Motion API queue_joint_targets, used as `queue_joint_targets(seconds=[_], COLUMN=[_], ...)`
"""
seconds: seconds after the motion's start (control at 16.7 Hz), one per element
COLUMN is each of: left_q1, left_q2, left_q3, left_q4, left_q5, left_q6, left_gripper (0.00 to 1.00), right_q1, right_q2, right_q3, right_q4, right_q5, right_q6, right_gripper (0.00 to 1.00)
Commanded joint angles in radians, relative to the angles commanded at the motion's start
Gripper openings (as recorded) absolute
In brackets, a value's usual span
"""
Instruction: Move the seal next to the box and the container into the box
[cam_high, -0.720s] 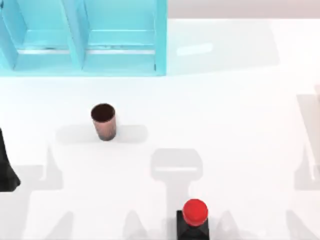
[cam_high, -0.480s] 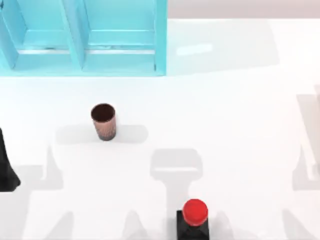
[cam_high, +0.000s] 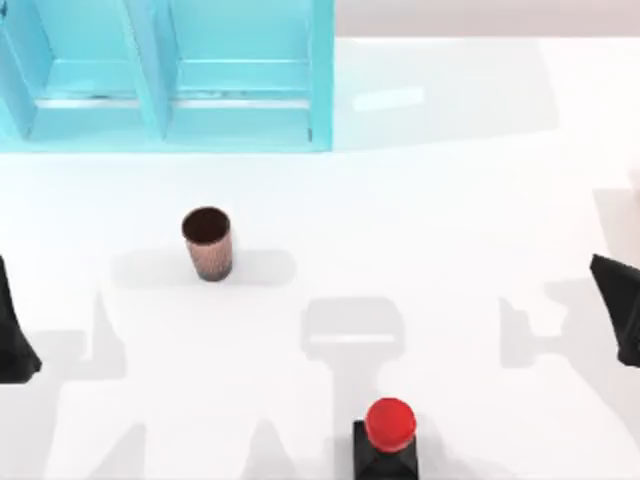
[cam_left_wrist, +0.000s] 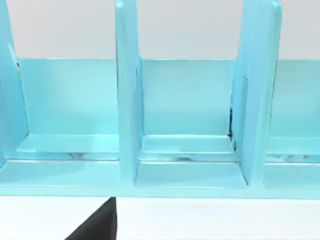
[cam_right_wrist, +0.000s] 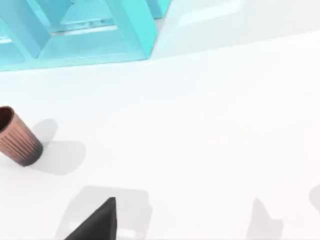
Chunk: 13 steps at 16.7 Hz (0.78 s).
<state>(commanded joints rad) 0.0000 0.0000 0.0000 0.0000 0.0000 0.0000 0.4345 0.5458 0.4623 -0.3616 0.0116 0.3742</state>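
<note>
Right gripper (cam_high: 618, 305) newly at right edge, seal (cam_high: 388, 438) unobstructed

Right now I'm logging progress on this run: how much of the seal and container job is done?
Nothing looks done. The container stands upright on the table, outside the blue box. The seal sits at the near edge, far from the box. In hand: nothing; the right gripper is at the right edge, the left gripper at the left edge, both away from the objects. Both moves remain.
</note>
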Motion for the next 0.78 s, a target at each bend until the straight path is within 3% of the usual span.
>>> queue_joint_targets(seconds=[0.42, 0.78], left_q1=[0.000, 0.000], left_q2=[0.000, 0.000], left_q3=[0.000, 0.000], left_q4=[0.000, 0.000], left_q5=[0.000, 0.000], left_q6=[0.000, 0.000], left_gripper=[1.00, 1.00], right_q1=[0.348, 0.503], right_q2=[0.631, 1.078], right_q3=[0.498, 0.845], right_q4=[-0.426, -0.731], right_q5=[0.006, 0.000], right_q6=[0.350, 0.543], right_gripper=[1.00, 1.00])
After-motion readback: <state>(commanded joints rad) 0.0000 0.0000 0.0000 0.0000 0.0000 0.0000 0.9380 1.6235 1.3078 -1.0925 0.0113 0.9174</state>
